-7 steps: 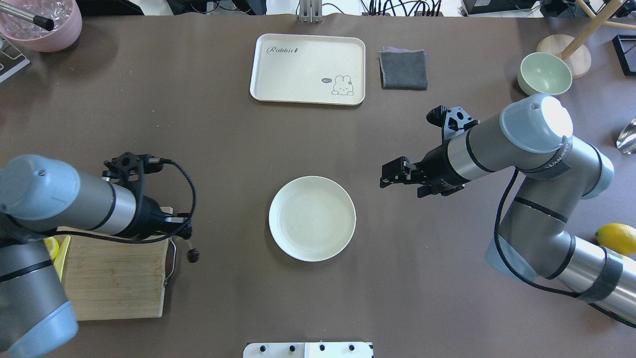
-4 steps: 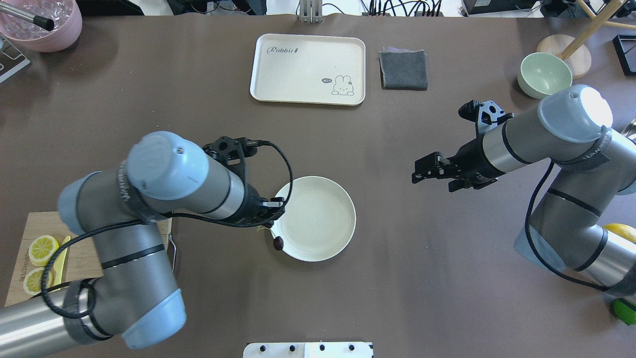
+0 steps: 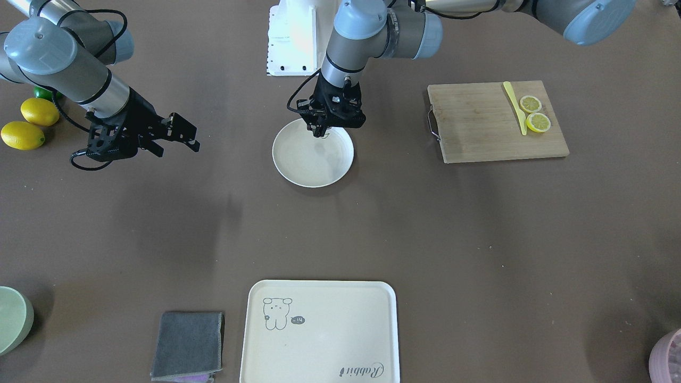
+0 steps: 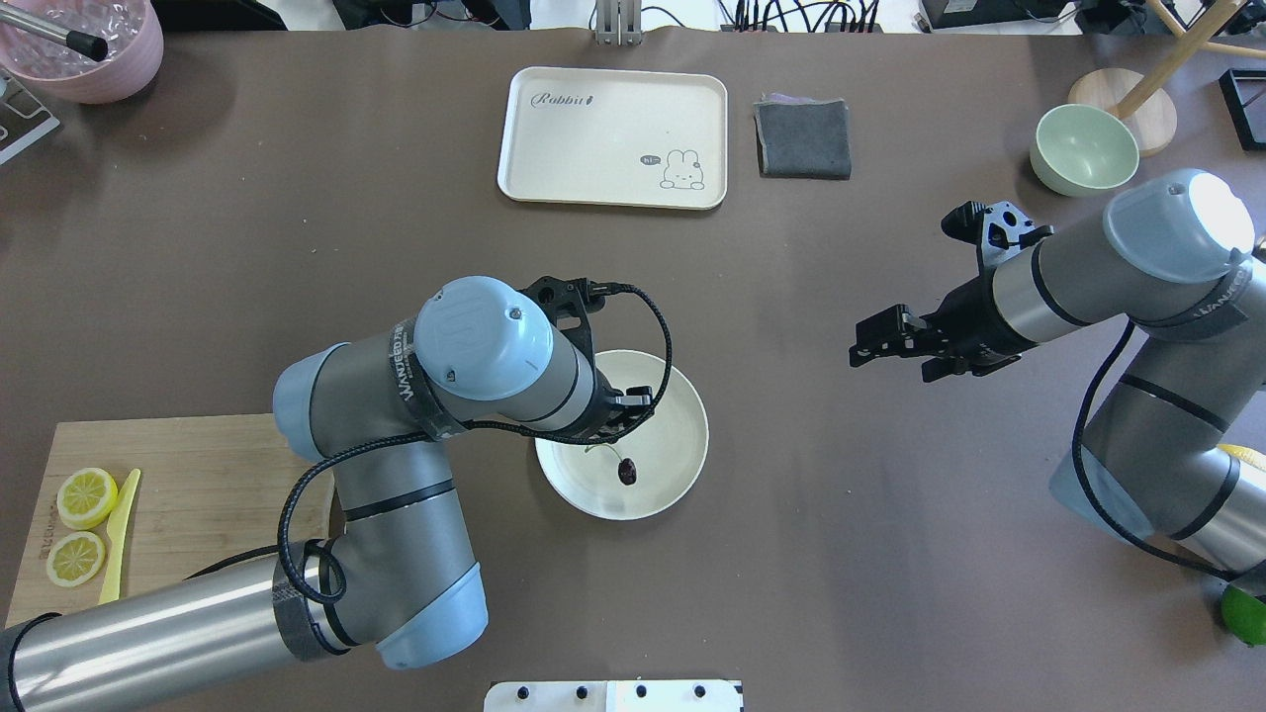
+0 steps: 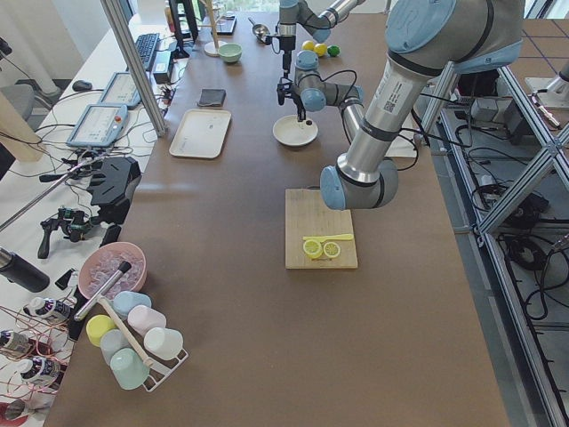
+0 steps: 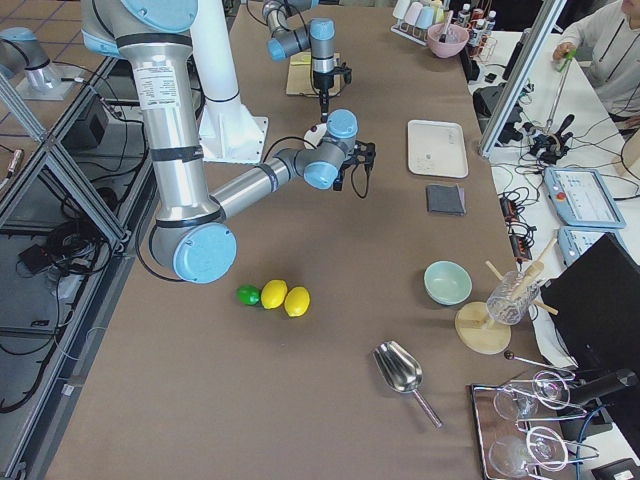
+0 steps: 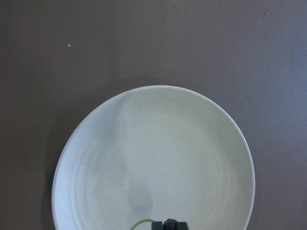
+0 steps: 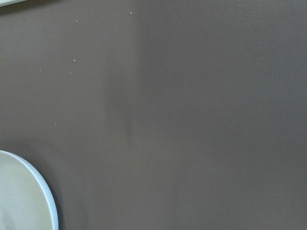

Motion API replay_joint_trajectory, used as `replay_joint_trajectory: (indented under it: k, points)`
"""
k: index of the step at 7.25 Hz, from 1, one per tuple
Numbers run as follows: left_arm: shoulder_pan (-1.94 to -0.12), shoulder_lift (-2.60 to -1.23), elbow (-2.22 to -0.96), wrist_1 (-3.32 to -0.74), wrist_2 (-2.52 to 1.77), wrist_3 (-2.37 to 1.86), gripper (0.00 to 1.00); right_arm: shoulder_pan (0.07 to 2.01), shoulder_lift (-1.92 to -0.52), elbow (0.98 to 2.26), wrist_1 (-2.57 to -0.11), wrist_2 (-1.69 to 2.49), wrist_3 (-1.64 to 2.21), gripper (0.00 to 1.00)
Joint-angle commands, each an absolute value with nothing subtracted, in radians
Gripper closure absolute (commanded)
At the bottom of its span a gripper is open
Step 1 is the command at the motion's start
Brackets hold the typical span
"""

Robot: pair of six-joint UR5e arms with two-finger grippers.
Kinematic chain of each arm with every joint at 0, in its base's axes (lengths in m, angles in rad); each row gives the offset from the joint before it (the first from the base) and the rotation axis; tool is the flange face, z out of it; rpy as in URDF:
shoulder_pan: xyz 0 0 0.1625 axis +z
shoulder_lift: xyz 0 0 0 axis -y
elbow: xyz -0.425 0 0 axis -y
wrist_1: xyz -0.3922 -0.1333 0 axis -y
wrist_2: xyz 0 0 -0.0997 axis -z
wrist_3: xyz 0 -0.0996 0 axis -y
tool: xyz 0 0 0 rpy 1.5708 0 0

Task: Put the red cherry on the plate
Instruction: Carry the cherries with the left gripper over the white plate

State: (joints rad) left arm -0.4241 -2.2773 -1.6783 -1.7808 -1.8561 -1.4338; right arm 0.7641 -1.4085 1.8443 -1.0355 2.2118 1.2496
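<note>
Red cherry [image 4: 627,472], a tiny near-black pair on a thin green stem, hangs from the jaws of the left gripper [image 3: 321,129], which pinch one of the two cherries over the round cream-white plate [image 4: 678,435]. Well off to one side, the right gripper [image 4: 870,341] hovers with jaws spread apart.

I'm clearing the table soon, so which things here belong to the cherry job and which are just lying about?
Job: red cherry, plate, left gripper.
Lying about: tray, grey cloth, green bowl, cutting board, lemons.
</note>
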Motion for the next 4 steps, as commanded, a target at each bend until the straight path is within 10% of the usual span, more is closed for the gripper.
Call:
replay_joint_trajectory:
  k: [1, 4]
  points:
    - [-0.426, -2.279, -1.667, -1.786, -1.852, -1.431, 0.03, 0.765, -1.411, 1.847, -1.035, 2.212, 1.249, 0.0]
    - [-0.429, -2.272, -1.692, -1.715, -1.888, -1.404, 0.03, 0.765, -1.424, 1.855, -1.035, 2.212, 1.25, 0.0]
